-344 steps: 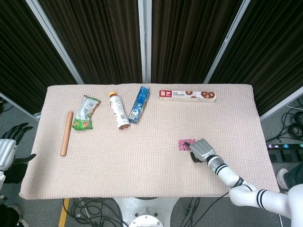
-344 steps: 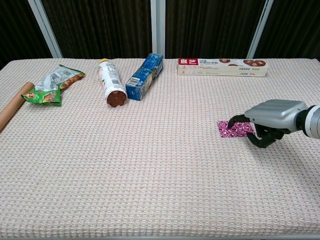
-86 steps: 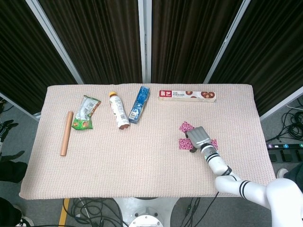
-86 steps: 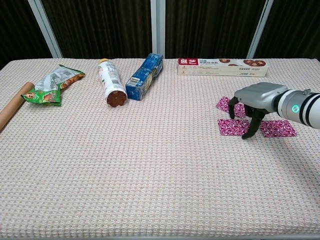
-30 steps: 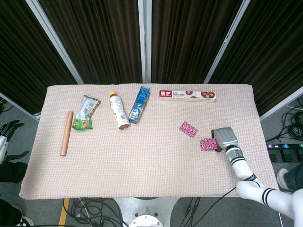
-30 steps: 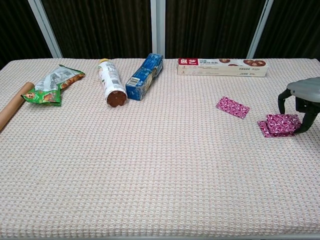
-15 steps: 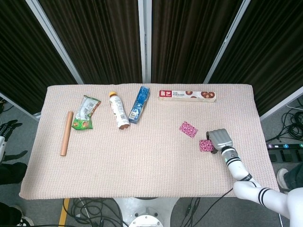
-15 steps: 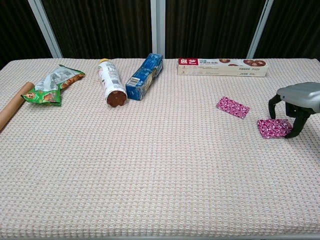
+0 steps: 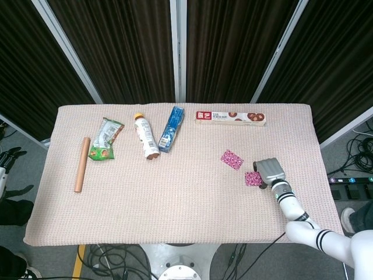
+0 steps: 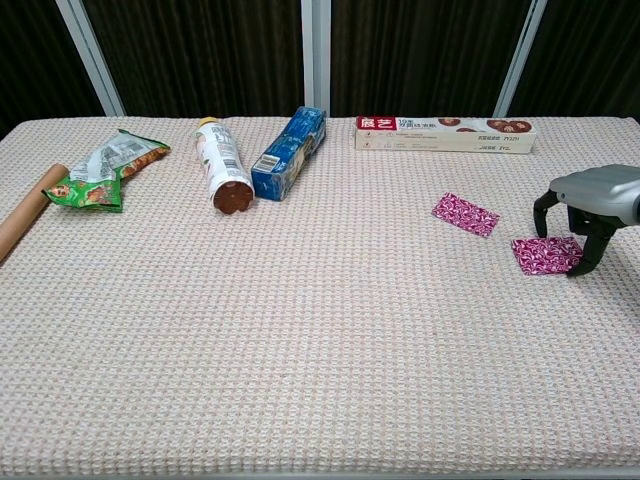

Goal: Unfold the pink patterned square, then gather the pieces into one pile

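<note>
While fingers arch apart over the pink pile, right robot hand has dragged it slightly leftward toward the lone pink piece.

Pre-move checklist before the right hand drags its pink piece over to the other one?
1. Right hand over the near pink piece, fingertips down around it: ok.
2. Firm contact on that piece: cannot tell.
3. Pieces in one pile: not ok; the far pink piece lies apart, to the left.
4. Bare cloth between the two: ok.
5. Long box outside that path: ok.
6. Left hand off the table: ok.
</note>
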Available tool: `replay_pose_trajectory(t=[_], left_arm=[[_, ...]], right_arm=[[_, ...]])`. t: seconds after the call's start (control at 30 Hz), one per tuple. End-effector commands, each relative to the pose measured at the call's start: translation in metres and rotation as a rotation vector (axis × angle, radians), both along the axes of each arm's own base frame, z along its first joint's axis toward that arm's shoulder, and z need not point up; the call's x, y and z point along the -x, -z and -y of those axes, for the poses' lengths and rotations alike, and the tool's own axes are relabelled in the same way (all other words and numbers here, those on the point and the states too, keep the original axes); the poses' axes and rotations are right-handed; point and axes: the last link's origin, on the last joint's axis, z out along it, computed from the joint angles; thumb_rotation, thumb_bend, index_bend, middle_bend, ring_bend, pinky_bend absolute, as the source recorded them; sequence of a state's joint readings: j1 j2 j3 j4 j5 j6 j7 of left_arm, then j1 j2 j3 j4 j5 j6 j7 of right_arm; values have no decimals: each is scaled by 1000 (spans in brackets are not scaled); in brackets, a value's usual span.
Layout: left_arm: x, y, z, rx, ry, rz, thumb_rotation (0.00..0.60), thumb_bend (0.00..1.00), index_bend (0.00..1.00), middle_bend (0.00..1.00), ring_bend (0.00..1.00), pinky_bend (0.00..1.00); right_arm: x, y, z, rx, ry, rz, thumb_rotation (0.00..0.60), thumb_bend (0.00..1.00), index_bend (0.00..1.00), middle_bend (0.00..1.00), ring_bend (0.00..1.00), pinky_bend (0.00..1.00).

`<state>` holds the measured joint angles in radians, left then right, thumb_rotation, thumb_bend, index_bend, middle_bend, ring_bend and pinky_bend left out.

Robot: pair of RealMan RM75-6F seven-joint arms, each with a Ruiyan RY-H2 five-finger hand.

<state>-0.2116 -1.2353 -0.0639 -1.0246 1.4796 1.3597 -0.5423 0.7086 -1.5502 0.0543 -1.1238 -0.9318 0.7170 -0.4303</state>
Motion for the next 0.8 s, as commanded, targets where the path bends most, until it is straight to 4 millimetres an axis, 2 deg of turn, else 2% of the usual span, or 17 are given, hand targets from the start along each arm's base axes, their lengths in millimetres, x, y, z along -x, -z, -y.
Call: replay_pose_trajectory(t=[0.03,0.33,0.6,0.73,0.8], left_arm=[[0,0,0,1,0,0,600,51,230,226,165,264],[-1,-3,-1,-6,5,4,600,50,230,226,165,264],[-2,-5,-1,-15,10,14,600,51,231,225,165,264],[-1,-7,0,-15,9,15,600,50,230,226,165,264],[-1,-8,1,-17,8,20,600,51,230,226,165,264]], right_arm=[[0,-1,1,0,0,-3,596,0,399,1000,1000,1000],[-8,-8,3,4,-18,-7,537,0,382,1000,1000,1000],[-36,-23,13,118,-55,62,521,0,381,1000,1000,1000],[-48,-17,19,225,-30,116,508,0,402,1000,1000,1000],[-53,-10,18,260,-27,121,481,0,430,1000,1000,1000]])
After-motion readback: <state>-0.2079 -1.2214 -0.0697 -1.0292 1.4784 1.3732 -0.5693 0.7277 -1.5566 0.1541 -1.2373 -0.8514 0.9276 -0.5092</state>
